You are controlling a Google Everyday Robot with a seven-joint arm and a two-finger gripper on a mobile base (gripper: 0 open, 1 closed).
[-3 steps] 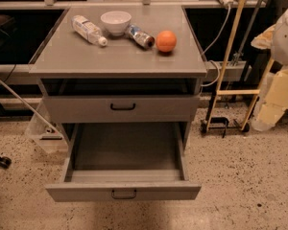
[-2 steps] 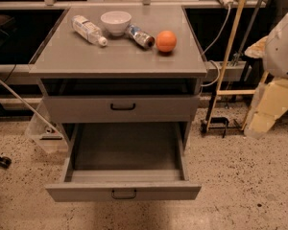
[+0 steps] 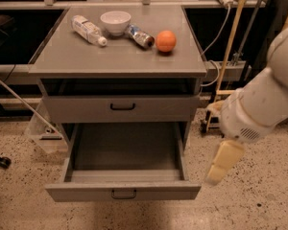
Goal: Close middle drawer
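While the cabinet and all it carries sit just as they did a second ago, the white arm has swung in from the right edge and dropped lower, so that it now hangs beside the cabinet's right side. The middle drawer stays pulled far out toward the camera, as before. It is the lowest front in sight, under the top drawer. Its grey floor and side walls show in full, and its flat grey front carries a small dark loop handle at the centre. The top drawer, with a like loop of its own, sits nearly in, a dark gap showing between its front and the tabletop.

A clear plastic bin stands on the speckled floor by the cabinet's left side; its contents are not clear. The gripper, cream-coloured, points down and to the left. It is near the right front corner of the middle drawer but apart from it; whether it is spread or closed does not show.

On the tabletop, a plastic bottle lies on its side at the left. A white bowl stands upright just beside it, its pale inside showing. An orange rests at the right, and a can lies on its side between bowl and orange.
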